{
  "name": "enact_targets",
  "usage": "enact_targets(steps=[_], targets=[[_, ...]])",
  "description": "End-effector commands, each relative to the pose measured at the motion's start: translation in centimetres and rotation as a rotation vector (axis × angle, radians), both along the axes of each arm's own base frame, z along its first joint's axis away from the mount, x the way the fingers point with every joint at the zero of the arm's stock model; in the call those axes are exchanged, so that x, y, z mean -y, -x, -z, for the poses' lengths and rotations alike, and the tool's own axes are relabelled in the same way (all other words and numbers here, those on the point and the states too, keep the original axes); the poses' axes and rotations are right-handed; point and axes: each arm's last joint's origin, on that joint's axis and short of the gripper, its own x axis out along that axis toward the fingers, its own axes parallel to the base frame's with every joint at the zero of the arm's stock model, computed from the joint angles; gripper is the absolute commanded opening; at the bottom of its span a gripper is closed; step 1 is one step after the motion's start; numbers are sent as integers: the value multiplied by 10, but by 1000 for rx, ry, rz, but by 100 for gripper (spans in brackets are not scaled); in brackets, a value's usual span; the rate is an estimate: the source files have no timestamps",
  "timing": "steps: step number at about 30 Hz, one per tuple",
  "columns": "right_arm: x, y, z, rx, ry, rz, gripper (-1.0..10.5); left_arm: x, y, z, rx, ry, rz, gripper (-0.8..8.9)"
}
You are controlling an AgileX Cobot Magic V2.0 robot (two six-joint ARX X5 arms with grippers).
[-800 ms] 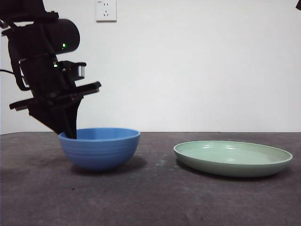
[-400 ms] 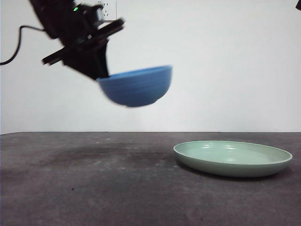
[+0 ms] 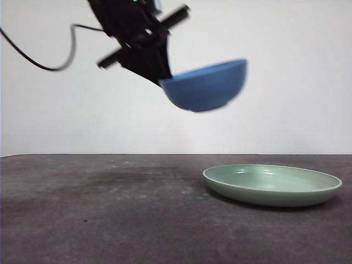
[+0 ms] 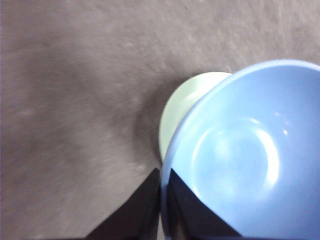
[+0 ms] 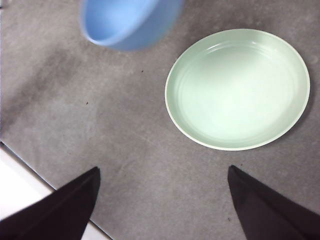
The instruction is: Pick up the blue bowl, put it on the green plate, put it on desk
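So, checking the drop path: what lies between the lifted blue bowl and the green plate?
Nothing: in the front view only air separates the blue bowl from the green plate.

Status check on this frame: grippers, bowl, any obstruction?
Left gripper shut on blue bowl, airborne, tilted, short of green plate. Right gripper open, waiting. Plate bare, nothing in the way.
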Motion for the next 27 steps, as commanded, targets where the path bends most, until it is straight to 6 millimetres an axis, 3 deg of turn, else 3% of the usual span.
enact_targets(steps=[1,7,13,19,27], targets=[[0,3,-6,16,-11,1,410,26,-9,7,-15,5,34,15],[1,8,-5,0,-8,1,410,67,-24,33,-66,-35,89,15],[1,8,-5,-6,-8,1,410,95,-37,58,-104,-74,111,15],[1,9,-5,-9,-7,1,410,107,-48,78,-126,-107,107,15],[1,8,-5,-9,-7,1,410,108,-49,90,-130,-149,109,15]])
